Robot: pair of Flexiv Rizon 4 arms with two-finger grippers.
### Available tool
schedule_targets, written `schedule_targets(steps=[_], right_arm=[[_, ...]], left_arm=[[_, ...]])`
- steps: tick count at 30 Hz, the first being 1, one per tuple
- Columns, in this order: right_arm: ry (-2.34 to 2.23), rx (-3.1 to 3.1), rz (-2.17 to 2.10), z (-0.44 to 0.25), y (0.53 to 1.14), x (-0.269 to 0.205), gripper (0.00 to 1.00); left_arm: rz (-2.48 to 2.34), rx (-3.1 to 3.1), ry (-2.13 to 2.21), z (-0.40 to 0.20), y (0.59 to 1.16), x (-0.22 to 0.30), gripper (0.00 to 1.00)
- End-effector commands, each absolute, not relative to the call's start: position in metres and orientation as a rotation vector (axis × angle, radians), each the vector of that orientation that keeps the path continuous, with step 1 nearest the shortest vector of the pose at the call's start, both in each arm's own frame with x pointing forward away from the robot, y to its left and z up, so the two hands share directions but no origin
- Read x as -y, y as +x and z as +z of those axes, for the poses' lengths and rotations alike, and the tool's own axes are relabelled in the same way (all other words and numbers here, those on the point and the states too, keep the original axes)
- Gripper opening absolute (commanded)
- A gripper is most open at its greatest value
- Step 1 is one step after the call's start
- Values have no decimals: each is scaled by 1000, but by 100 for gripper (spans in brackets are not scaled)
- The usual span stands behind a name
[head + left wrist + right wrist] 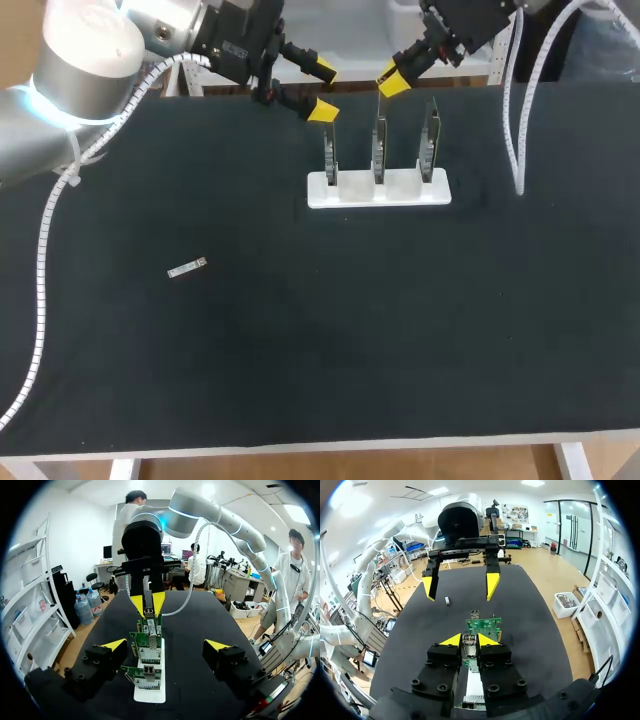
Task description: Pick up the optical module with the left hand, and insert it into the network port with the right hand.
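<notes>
We are holding the left claw (322, 90) wide open, with nothing between its yellow tips, hovering just beside one end of the row of three network cards (380, 150) that are standing upright in a white stand (378, 192). The right claw (390, 80) is hanging over the same row from the other end. A metal piece at a card's top is showing right at it, and it is gripping that piece.

The optical module (187, 268) is lying flat on the dark tabletop (300, 350), well apart from the left claw and off to its side, outside what its own wrist camera is taking in. From the right claw it is sitting ahead, past the cards.

We are judging the module to be light, stiff and metal-cased, so probably smooth and liable to swivel or skid when pinched. Because it is lying so low, the tips will be coming nearly to the tabletop. We are planning to grip it across its two long narrow sides, around the middle or slightly toward the tail. That way the plug end is staying free and undamaged for the right claw and the network port (148, 670).
</notes>
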State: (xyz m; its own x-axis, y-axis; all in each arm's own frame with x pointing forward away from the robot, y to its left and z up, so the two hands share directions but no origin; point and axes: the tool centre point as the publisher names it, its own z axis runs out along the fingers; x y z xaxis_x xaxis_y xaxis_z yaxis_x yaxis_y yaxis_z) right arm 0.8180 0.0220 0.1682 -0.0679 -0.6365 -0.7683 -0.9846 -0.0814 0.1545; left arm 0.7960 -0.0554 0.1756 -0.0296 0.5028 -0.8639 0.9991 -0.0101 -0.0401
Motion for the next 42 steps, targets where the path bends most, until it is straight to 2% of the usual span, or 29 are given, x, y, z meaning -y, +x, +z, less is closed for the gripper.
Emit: schedule_targets(steps=[1,42], right_arm=[[-1825,-1712,1104,168,827,-22,0],[-1824,-1710,1090,165,824,-23,0]], left_arm=[[-956,-1606,1589,175,797,55,100],[-956,-1606,1589,175,797,55,100]])
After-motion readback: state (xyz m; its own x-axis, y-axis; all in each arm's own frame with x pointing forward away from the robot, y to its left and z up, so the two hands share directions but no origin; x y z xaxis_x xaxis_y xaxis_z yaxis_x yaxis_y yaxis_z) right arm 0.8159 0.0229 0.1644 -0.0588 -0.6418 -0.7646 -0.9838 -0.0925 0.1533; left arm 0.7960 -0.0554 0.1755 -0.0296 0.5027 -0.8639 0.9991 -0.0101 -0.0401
